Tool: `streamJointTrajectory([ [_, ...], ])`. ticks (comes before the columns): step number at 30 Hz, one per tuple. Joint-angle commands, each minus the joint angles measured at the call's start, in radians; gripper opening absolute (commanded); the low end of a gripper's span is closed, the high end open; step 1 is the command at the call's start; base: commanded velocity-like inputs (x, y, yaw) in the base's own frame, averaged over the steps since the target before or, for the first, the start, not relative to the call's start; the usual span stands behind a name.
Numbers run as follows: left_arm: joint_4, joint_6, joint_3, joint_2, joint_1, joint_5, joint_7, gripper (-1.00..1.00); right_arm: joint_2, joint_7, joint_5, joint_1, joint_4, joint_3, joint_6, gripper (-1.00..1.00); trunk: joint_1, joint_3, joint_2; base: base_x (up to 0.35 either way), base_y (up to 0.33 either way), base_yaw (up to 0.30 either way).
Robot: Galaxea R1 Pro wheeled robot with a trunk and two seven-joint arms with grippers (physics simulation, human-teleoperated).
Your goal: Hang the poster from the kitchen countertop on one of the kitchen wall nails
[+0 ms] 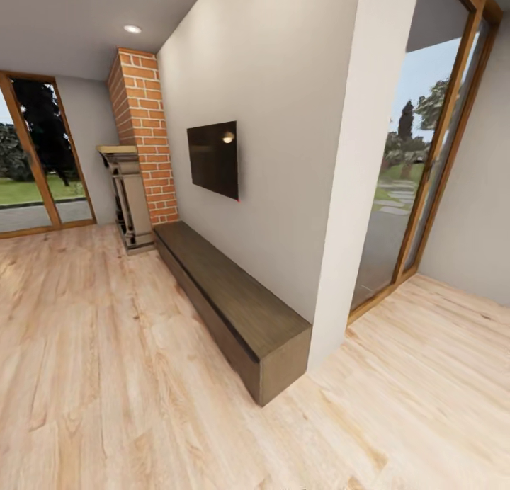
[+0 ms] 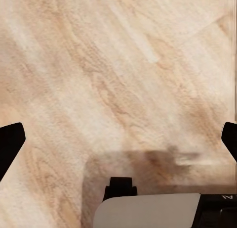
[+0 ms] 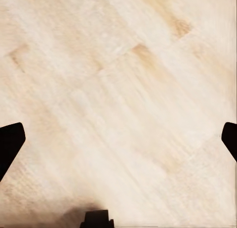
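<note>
The poster and the kitchen countertop are out of view; I am in a living room with a light wooden floor (image 1: pixel 106 377). In the left wrist view my left gripper (image 2: pixel 118 139) hangs open over the floorboards, its black fingertips (image 2: pixel 10 144) at the two edges with nothing between them. My right gripper (image 3: pixel 118 139) is open in the same way above bare floor, with black fingertips (image 3: pixel 10 144) wide apart. Both point down at the floor.
A long dark wooden bench (image 1: pixel 227 299) runs along a grey wall under a black television (image 1: pixel 212 157). A brick column (image 1: pixel 145 136) and a fireplace surround (image 1: pixel 127 200) stand beyond it. Tall glass doors (image 1: pixel 418 178) are at the right, another window (image 1: pixel 35 157) at the far left.
</note>
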Motion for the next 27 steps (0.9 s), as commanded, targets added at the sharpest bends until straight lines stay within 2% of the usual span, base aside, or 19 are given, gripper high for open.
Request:
streamJointTrajectory([
  [1,-0.002,0.0,0.001,0.0,0.001,-0.001,0.0,1.0,0.0,0.0,0.0,-0.001,0.001,-0.002,-0.003,1.0,0.0,-0.001,0.0,0.0,0.0,-0.3],
  [15,-0.002,0.0,0.001,0.0,0.001,-0.001,0.0,1.0,0.0,0.0,-0.001,-0.001,0.001,-0.004,-0.003,1.0,0.0,-0.001,0.0,0.0,0.0,-0.292],
  [27,-0.002,0.0,0.001,0.0,0.001,-0.001,0.0,1.0,-0.001,0.0,0.005,-0.001,0.002,-0.003,-0.004,1.0,0.0,-0.001,0.0,0.0,0.0,-0.047],
])
